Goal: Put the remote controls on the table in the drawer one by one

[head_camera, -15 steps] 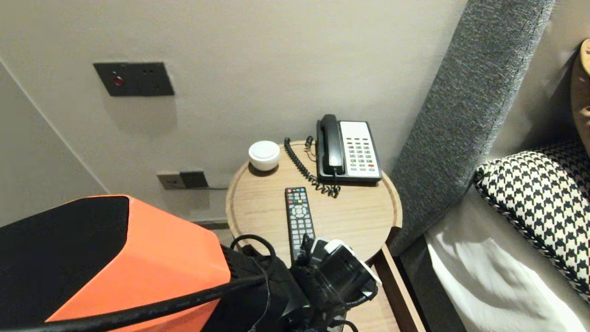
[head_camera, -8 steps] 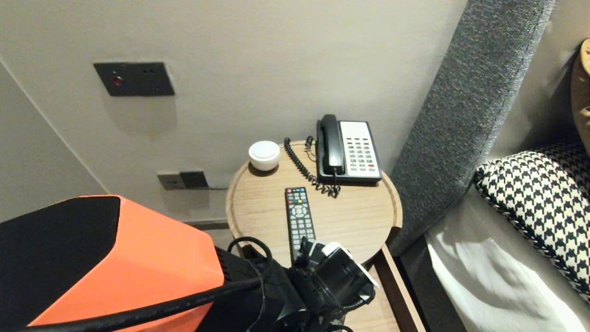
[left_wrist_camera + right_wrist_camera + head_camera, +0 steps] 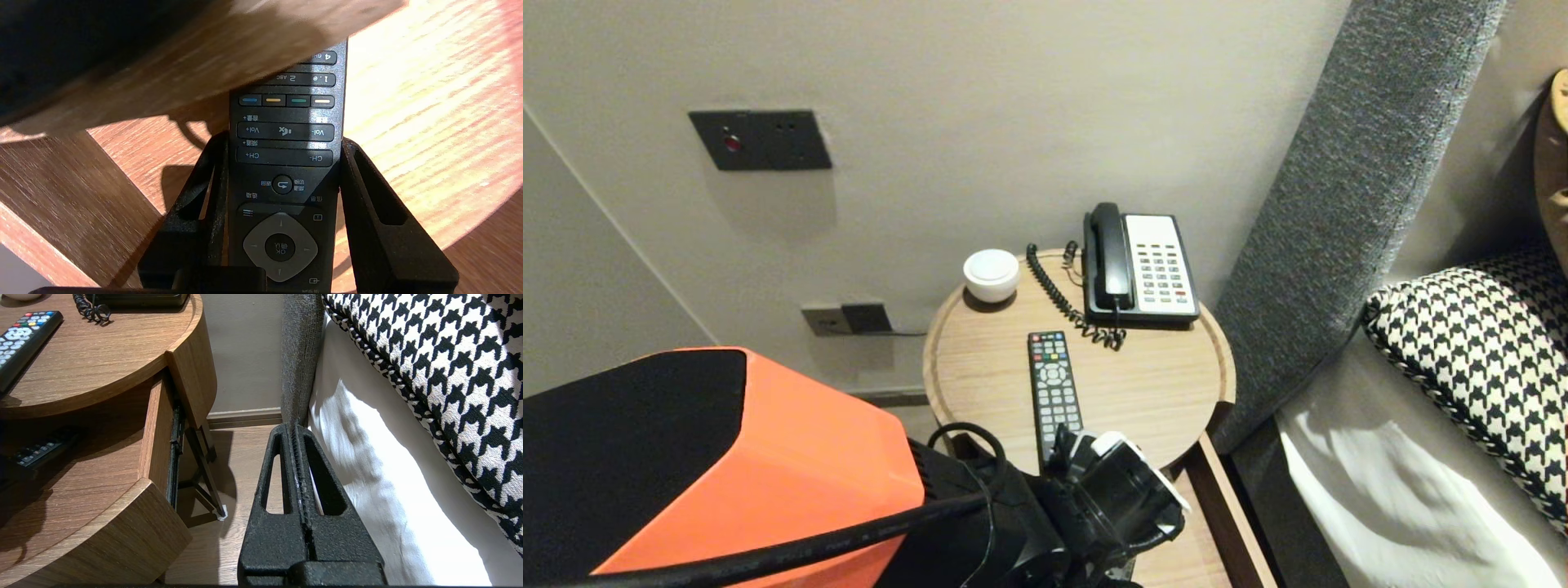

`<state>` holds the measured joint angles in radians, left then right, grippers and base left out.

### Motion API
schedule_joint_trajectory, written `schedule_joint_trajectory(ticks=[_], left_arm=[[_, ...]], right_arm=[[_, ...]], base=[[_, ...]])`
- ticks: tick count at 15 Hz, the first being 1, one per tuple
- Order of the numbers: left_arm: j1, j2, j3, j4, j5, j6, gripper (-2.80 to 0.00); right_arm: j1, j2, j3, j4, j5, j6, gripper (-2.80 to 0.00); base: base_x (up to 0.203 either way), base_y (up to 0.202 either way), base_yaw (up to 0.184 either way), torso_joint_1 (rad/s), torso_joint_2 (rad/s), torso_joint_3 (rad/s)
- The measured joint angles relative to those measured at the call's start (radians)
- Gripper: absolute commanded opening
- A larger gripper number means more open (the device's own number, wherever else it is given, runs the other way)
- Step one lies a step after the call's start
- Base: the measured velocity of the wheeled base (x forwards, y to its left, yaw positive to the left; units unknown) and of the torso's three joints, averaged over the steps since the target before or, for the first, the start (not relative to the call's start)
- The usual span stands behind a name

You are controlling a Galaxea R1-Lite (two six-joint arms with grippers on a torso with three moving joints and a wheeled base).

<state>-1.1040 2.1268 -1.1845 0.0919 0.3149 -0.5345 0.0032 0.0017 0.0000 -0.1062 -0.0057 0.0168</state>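
The drawer remote (image 3: 282, 179) lies face up in the open drawer (image 3: 155, 428), its far end tucked under the overhanging table top (image 3: 1160, 384). The left gripper (image 3: 284, 139) is clenched on it: one black finger (image 3: 367, 196) presses each long side, level with the volume and channel keys. In the head view this gripper sits at 6 o'clock of the round top, just off its near edge and above the drawer (the orange arm shell fills the frame from 7 to 9 o'clock).

On the table top a second remote (image 3: 1054, 384) lies near the centre, its long axis running from 12 to 6 o'clock, with the coloured keys at the 12 o'clock end. The telephone (image 3: 1143, 265) stands at 1 o'clock of the top, handset on its cradle, and its coiled cord (image 3: 1062, 302) trails from 12 o'clock down towards the centre, ending just beside the second remote's far end. A small white round puck (image 3: 991, 274) sits at 11 o'clock, near the rim.

At 3 o'clock of the table rises the grey headboard (image 3: 1339, 204), and beyond it lies a houndstooth pillow (image 3: 1478, 351) on white bedding.

The right gripper (image 3: 295, 426) hangs parked low beside the bed, its two fingers pressed flat together with nothing between them.
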Motion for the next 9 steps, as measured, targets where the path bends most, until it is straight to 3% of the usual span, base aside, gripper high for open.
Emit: schedule_joint_trajectory(ticks=[9], left_arm=[[0.019,0.026,-0.010,-0.023,-0.008,0.005,-2.80]], right_arm=[[0.000,0.000,0.000,0.000,0.000,0.000,-2.80]], base=[[0.000,0.000,0.000,0.000,0.00,0.000]])
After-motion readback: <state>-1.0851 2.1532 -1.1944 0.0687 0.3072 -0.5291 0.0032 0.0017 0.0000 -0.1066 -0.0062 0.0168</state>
